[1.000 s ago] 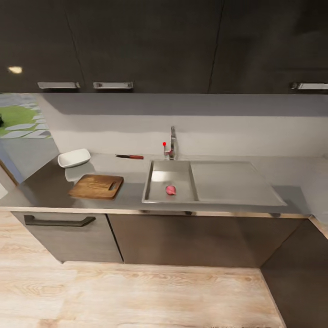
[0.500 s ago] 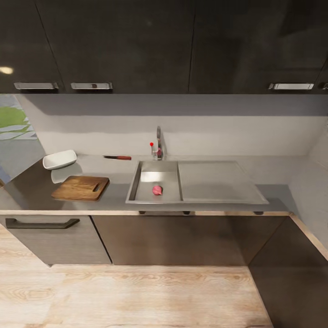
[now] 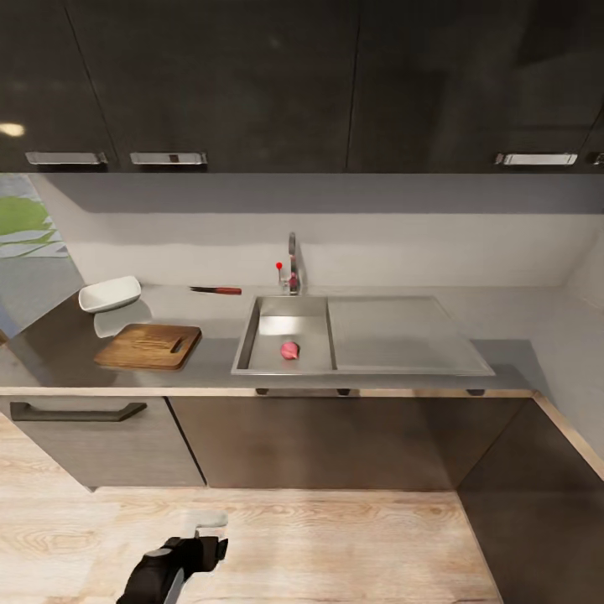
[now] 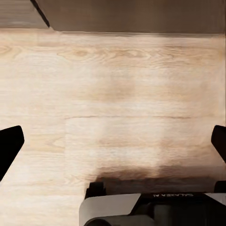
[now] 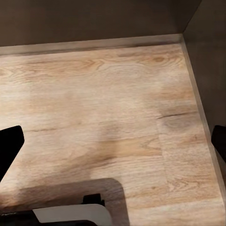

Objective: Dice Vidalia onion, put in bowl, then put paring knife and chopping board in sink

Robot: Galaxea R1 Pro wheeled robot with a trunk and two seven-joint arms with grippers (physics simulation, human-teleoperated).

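1. Since half a second earlier the left gripper [image 3: 195, 549] had risen into the near-left of the head view, over the pale wood floor [image 3: 335, 545]; the counter scene itself had not shifted in that interval.
2. In the left wrist view the two dark fingertips [image 4: 9, 146] stood at opposite edges with bare floor between them, so the left pincer was spread wide and held nothing.
3. The right gripper [image 5: 113, 146] read the same in its wrist view: fingertips [image 5: 9, 143] far apart, nothing between them, floor and the corner of the grey base units beyond.
4. The Vidalia onion [image 3: 289, 350], a small pinkish-red bulb, lay on the floor of the sink [image 3: 243, 352], a matte grey metal basin with a flat drainboard to its right. Judged: it rested there as the task's first pickup.
5. The chopping board [image 3: 147, 346], brown wood with rounded corners and an oval slot, lay flat on the countertop [image 3: 503, 335], left of the sink.
6. The bowl [image 3: 109, 294], white and shallow, stood just beyond the board.
7. The paring knife [image 3: 216, 290], red-handled, lay near the back wall, between bowl and tap [image 3: 291, 267].
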